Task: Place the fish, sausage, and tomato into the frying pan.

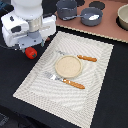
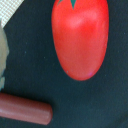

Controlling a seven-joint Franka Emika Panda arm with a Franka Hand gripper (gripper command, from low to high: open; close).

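Wrist view: the glossy oval tomato [image 2: 80, 37] and smooth cylindrical sausage [image 2: 25, 111] are being shown on black cloth; the gripper's [image 1: 31, 44] state cannot be told.

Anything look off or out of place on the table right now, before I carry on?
Nothing looks spilled or damaged. The tomato and the sausage lie apart on the black cloth, off the placemat. The frying pan already holds something white, probably the fish. The plate, knife and fork sit tidily.
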